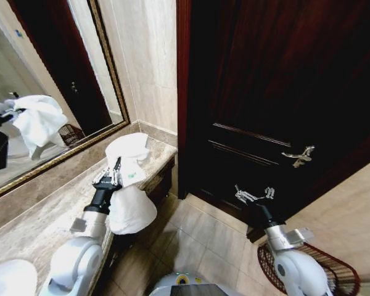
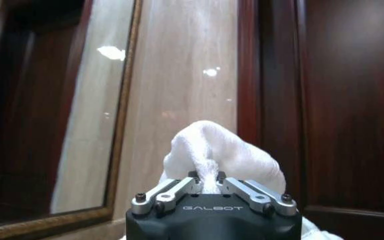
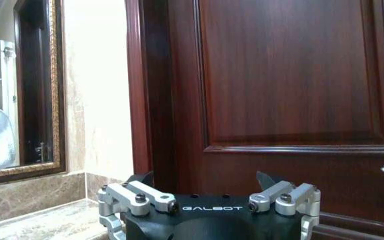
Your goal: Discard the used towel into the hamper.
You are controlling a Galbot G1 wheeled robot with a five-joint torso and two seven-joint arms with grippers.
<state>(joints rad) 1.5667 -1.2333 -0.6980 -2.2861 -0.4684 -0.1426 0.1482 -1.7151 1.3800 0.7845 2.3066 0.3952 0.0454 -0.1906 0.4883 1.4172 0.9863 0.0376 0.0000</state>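
Note:
A white towel (image 1: 131, 185) hangs from my left gripper (image 1: 114, 176), which is shut on it above the marble counter, near its front edge. In the left wrist view the towel (image 2: 219, 152) bulges out between the closed fingers of the left gripper (image 2: 207, 184). The hamper (image 1: 333, 271), a reddish-brown wire basket, stands on the floor at the lower right, partly hidden behind my right arm. My right gripper (image 1: 254, 195) is held open in front of the dark door, holding nothing; its spread fingers show in the right wrist view (image 3: 209, 200).
A marble counter (image 1: 43, 216) runs along the left under a gold-framed mirror (image 1: 43, 105). A dark wooden door (image 1: 277, 92) with a metal lever handle (image 1: 299, 156) faces me. Tiled floor (image 1: 191, 240) lies between counter and hamper. A white basin edge (image 1: 9, 280) sits at lower left.

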